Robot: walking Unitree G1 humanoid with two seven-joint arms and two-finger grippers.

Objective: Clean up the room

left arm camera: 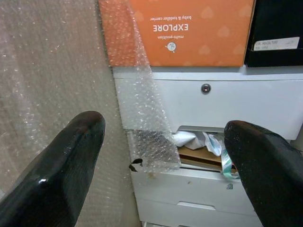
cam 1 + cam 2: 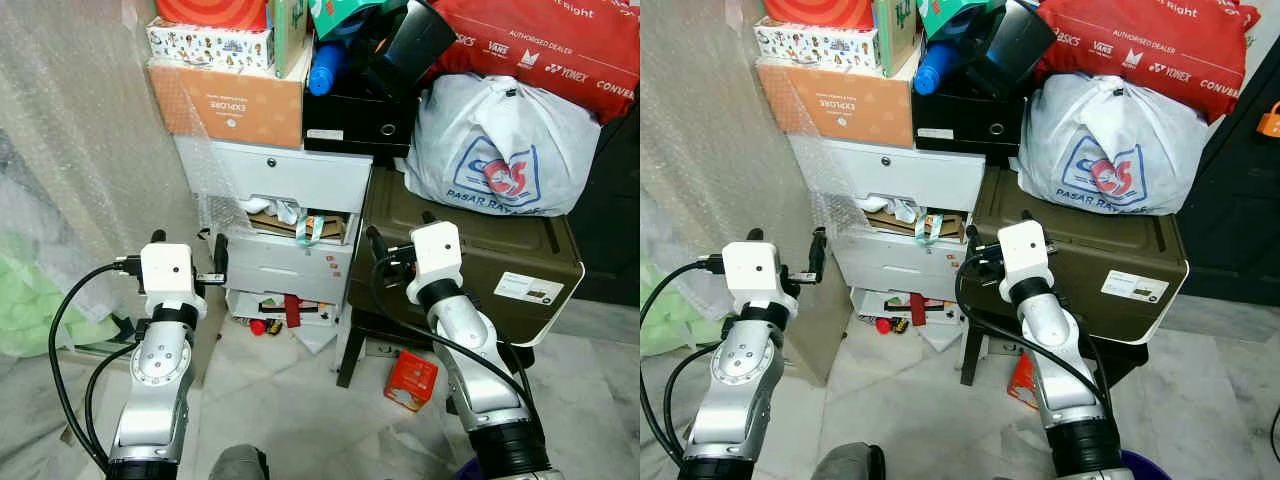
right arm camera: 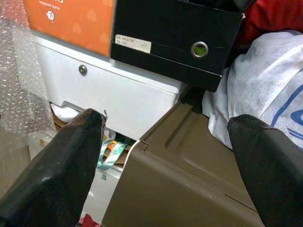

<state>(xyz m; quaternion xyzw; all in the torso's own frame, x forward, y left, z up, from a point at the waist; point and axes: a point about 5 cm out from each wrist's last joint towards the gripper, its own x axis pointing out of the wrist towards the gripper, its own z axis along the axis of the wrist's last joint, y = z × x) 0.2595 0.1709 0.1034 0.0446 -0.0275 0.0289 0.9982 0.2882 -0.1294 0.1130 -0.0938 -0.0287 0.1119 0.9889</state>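
Both arms raised before a cluttered white drawer unit [image 2: 290, 215], left gripper [image 1: 161, 156] and right gripper [image 3: 165, 156] spread wide and empty; floor litter (a red carton [image 2: 411, 380] included) lies uncollected, cleanup seemingly barely begun.

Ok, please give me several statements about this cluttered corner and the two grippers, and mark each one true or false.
1. The white plastic bag sits on the olive-brown case. True.
2. The orange box lies on the floor. False: it rests on top of the white drawer unit.
3. The left gripper is shut on bubble wrap. False: its fingers are wide apart and hold nothing.
4. A small red box lies on the floor by the case. True.
5. The right gripper is open. True.
6. All drawers are closed. False: one stands open, with paper sticking out.
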